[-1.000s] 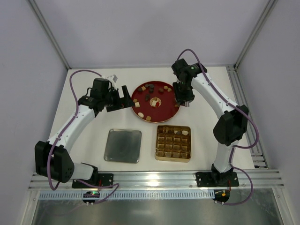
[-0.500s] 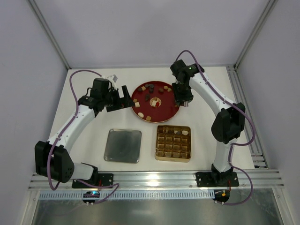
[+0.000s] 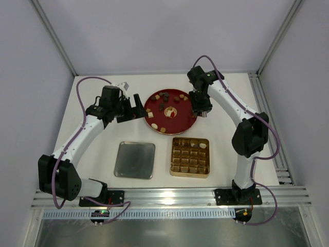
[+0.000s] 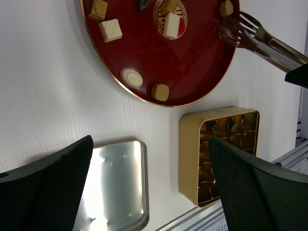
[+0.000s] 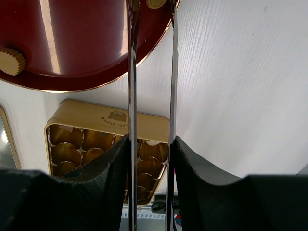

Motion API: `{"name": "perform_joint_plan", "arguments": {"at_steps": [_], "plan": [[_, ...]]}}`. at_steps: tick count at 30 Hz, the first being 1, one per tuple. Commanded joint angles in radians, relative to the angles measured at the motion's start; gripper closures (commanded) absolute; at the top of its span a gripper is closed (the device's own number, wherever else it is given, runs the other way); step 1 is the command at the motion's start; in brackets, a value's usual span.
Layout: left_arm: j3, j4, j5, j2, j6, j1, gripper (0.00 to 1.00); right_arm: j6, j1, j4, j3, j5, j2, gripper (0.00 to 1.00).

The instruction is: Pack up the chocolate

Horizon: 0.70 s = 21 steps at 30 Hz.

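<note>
The right pincer (image 5: 150, 156) is clamped on a pair of metal tongs (image 5: 132, 72), its two black fingers pressing the blades from either side, and the blades run up the right wrist view to the top edge. There they reach over the rim of the red plate (image 5: 72, 43), and a tan piece shows between them; whether it is pinched cannot be told. In the overhead view this pincer (image 3: 199, 105) sits at the plate's right rim, right of centre in the frame. The left pincer (image 3: 134, 107) has its jaws spread wide and holds nothing, hanging just beside the plate's left rim. The chocolate (image 4: 110, 30) lies scattered on the plate, cream, tan and dark pieces, mostly along its upper and left parts. Below the plate, in the lower middle of the overhead frame, stands the gold gridded tin (image 3: 172, 157), with one cream piece (image 3: 203, 145) in its upper right cell. To its left lies a silver lid (image 3: 134, 160), flat on the white table (image 3: 92, 149).
</note>
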Motion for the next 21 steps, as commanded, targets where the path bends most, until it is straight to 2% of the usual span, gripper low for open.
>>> {"name": "perform_joint_plan", "arguments": {"at_steps": [1,9,12,21], "plan": [[0.000,0.032,0.022,-0.015,0.004,0.006,0.00,-0.013,-0.004,0.016,0.004,0.010,-0.001,0.58],[-0.002,0.032,0.021,-0.015,0.002,0.006,0.00,-0.020,-0.004,0.024,-0.031,-0.019,0.001,0.58],[-0.002,0.032,0.021,-0.015,0.004,0.006,0.00,-0.018,-0.004,0.032,-0.045,-0.036,-0.001,0.62],[-0.002,0.032,0.022,-0.015,0.004,0.006,0.00,-0.018,0.001,0.041,-0.054,-0.053,-0.013,0.64]]}}
